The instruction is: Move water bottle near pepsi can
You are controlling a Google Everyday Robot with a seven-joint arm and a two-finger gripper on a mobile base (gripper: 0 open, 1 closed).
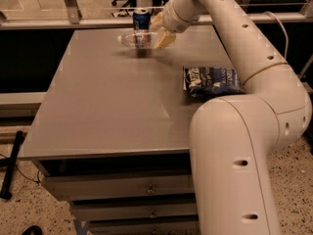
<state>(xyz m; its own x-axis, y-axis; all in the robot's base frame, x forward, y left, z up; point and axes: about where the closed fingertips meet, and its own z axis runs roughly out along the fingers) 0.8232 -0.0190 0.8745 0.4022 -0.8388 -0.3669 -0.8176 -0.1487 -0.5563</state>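
gripper (159, 33) releases bottle (134, 39) near pepsi can (141, 18), bag (212, 80) apart.

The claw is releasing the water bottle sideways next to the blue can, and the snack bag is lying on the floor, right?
Not quite: the snack bag lies on the table, not the floor, as the camera view shows. The rest holds: at the table's far edge, the gripper releases the water bottle sideways beside the pepsi can.
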